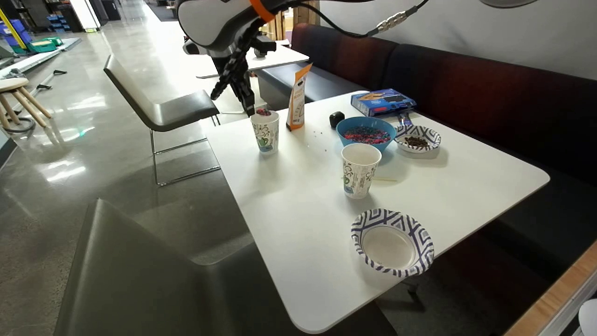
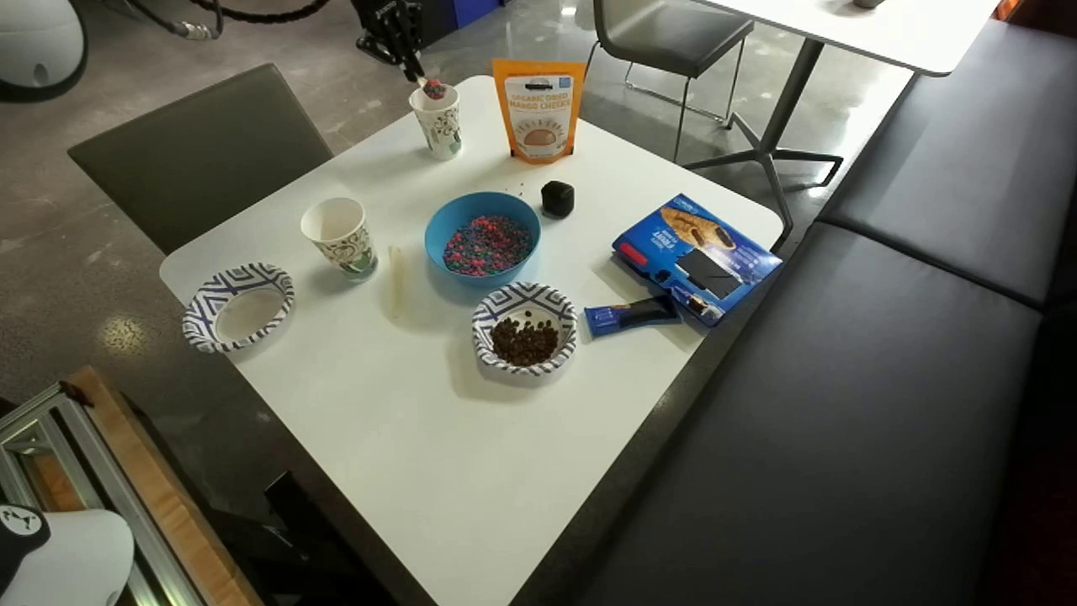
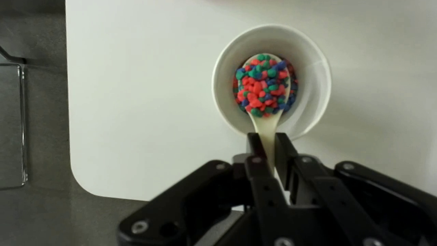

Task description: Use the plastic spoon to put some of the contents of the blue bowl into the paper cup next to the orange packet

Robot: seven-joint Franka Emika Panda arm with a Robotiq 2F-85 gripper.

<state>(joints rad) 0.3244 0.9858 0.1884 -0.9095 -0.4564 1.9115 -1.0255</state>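
Observation:
The paper cup (image 1: 267, 139) stands upright beside the orange packet (image 1: 296, 103); cup (image 2: 441, 133) and packet (image 2: 540, 114) show in both exterior views. My gripper (image 3: 267, 145) is shut on the handle of the plastic spoon (image 3: 265, 124). In the wrist view the spoon's bowl is heaped with red, green and blue bits and lies level over the mouth of the cup (image 3: 315, 73). More such bits show inside the cup below the spoon. The blue bowl (image 2: 437, 244) holds many of the same bits and stands apart on the table.
Another paper cup (image 2: 341, 240), a pale strip (image 2: 397, 286), a black lump (image 2: 558, 199), a blue box (image 2: 702, 257) and a blue wrapper (image 2: 631, 316) are on the table. A patterned bowl (image 2: 484, 337) holds brown bits; another patterned bowl (image 2: 200, 316) stands near the table edge.

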